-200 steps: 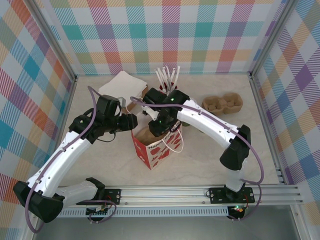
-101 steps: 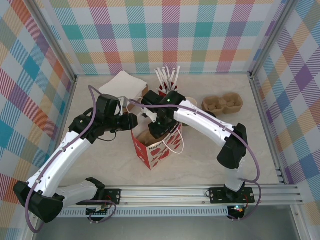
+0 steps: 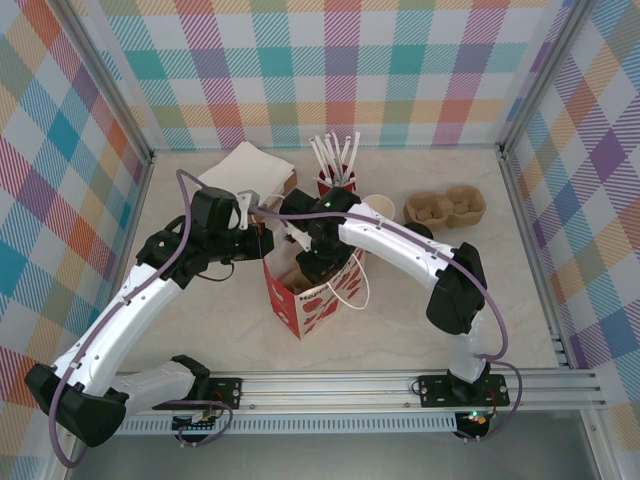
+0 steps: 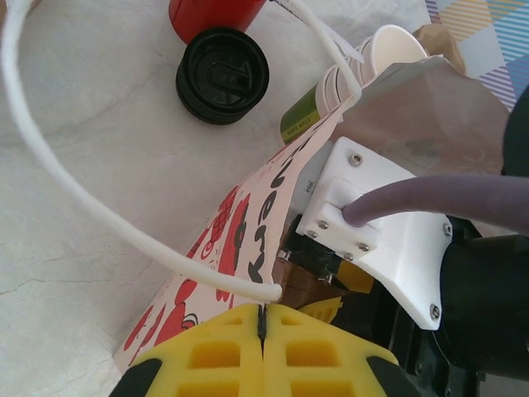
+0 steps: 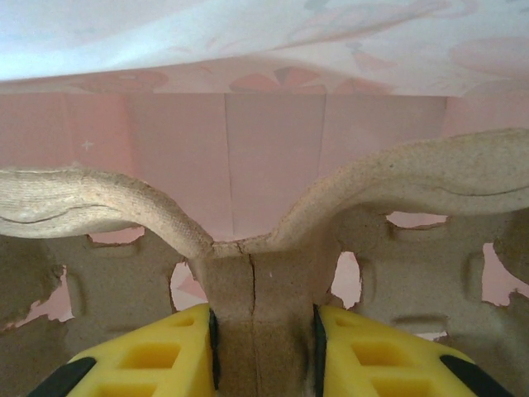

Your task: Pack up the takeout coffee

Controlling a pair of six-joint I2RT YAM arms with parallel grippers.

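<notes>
The green cups (image 3: 378,208) sit out on the surface (image 3: 400,320), not in the bag: from above I see one cream-rimmed mouth just past the far right corner of the paper bag (image 3: 300,305), close beside the red cup (image 3: 335,183) with its white sticks (image 3: 330,155). The left wrist camera shows the green cups (image 4: 304,117) as a nested stack, several pale rims one inside another, partly hidden behind the bag's rim. In that view a black lid (image 4: 221,74) lies flat to their left, near the red cup (image 4: 211,12). The paper bag (image 4: 248,240), red and white with printed lettering, stands open near the middle of the surface, and its white handle (image 4: 83,198) loops out over the marble-look top. The left end effector (image 4: 261,322) has its yellow fingers pressed fully together, pinching the bag's rim at its far left side. The right arm reaches down into the bag's mouth. There the right end effector (image 5: 263,347) is partly closed, gripping the upright middle ridge of a pulp carrier (image 5: 248,281), with the bag's pink-lit wall behind it. A second carrier (image 3: 445,207) rests on the surface to the far right, well apart from the bag. A white flat paper stack (image 3: 245,170) lies at the far left.
</notes>
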